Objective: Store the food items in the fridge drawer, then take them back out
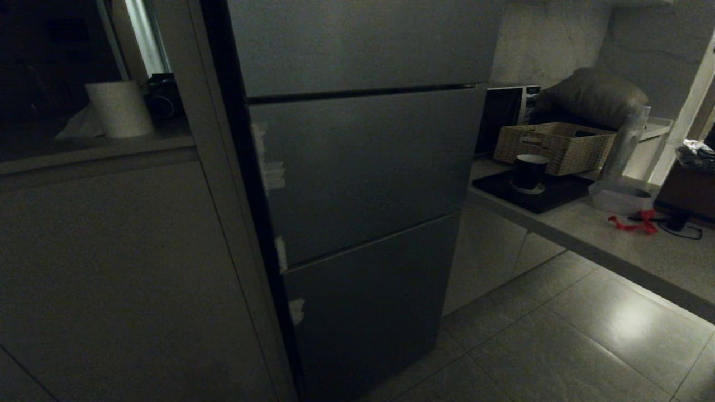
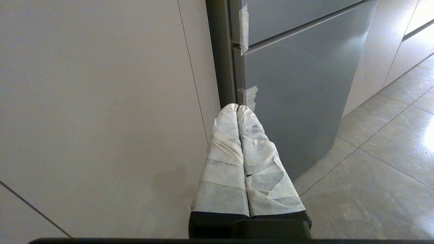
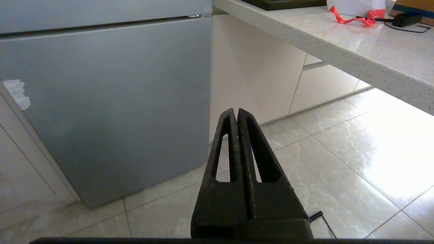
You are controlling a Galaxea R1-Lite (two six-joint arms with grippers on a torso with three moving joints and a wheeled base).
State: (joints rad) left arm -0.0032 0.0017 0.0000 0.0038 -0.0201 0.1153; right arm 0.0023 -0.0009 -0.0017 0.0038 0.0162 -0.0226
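The fridge (image 1: 363, 184) stands with all three dark grey panels flush, whitish tape scraps (image 1: 271, 167) down its left edge, so the drawer and anything inside cannot be seen; no red food items are in sight either, only a red ribbon-like scrap (image 1: 634, 223) on the surface (image 1: 642, 251) to the right of the fridge, past a dark mug (image 1: 528, 172) and a wicker basket (image 1: 558, 146). Both arms hang low before the fridge's bottom panel. The left tool (image 2: 238, 107), its fingers wrapped in pale cloth tape, is pressed fully together and holds nothing, pointing at the seam between the fridge and the pale cabinet (image 2: 101, 101) on its other side. The right tool (image 3: 235, 111), bare black, is likewise closed tight and empty, aimed at the floor just off the fridge's lower right corner. I'd say nothing has begun. The risk from here is mostly at the door: with flat, handle-less panels, a tool could slip off the edge, or catch the cabinet gap instead of the door. The panels look smooth, matte and hard to grip.
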